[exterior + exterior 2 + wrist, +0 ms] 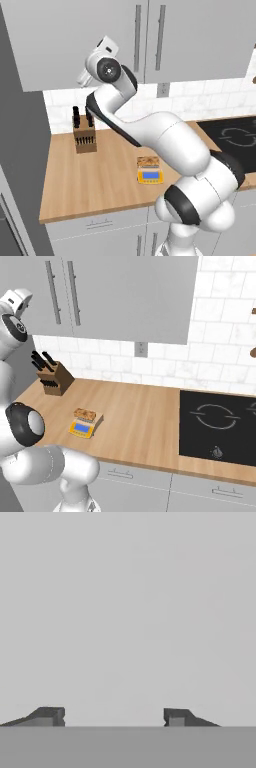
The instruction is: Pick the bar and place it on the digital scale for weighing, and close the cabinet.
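The tan, speckled bar lies flat on the grey platform of the yellow digital scale on the wooden counter. My arm reaches up and left, away from both, to the light-grey cabinet. In the hand view my gripper is open with nothing between its fingers, and it faces a plain grey door panel at close range. The cabinet doors look flush in the right base view.
A wooden knife block stands at the back left of the counter. A black cooktop lies to the right. Long metal handles run down the cabinet doors. White drawers sit below the counter.
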Robot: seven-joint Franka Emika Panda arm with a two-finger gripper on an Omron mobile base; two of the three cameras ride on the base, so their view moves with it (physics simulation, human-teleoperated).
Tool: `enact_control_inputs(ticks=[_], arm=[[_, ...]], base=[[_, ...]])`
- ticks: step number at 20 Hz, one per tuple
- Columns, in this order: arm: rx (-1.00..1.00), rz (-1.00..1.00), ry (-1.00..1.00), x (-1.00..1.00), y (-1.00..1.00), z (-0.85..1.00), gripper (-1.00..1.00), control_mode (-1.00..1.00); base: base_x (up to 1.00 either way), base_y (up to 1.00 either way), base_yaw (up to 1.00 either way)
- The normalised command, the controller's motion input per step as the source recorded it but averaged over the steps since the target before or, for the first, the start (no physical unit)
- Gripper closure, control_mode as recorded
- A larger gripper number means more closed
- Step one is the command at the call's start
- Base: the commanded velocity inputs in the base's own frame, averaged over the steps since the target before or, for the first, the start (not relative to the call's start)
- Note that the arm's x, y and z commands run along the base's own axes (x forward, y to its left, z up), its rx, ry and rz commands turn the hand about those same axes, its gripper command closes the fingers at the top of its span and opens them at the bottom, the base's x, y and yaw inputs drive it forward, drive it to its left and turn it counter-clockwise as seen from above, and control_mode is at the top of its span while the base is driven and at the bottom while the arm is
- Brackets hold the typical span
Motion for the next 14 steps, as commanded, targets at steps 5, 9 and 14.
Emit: enact_control_inputs(ticks=[5, 9, 14], arm=[[0.0, 0.0, 0.0, 0.94, 0.0, -0.05, -1.0, -1.0], [0.04, 0.0, 0.15, 0.04, -0.36, 0.0, -1.0, -1.0], [0.02, 0.02, 0.18, 0.18, -0.49, -0.29, -1.0, -1.0]], base=[[0.0, 0.0, 0.0], [0.0, 0.0, 0.0], [0.0, 0.0, 0.0]])
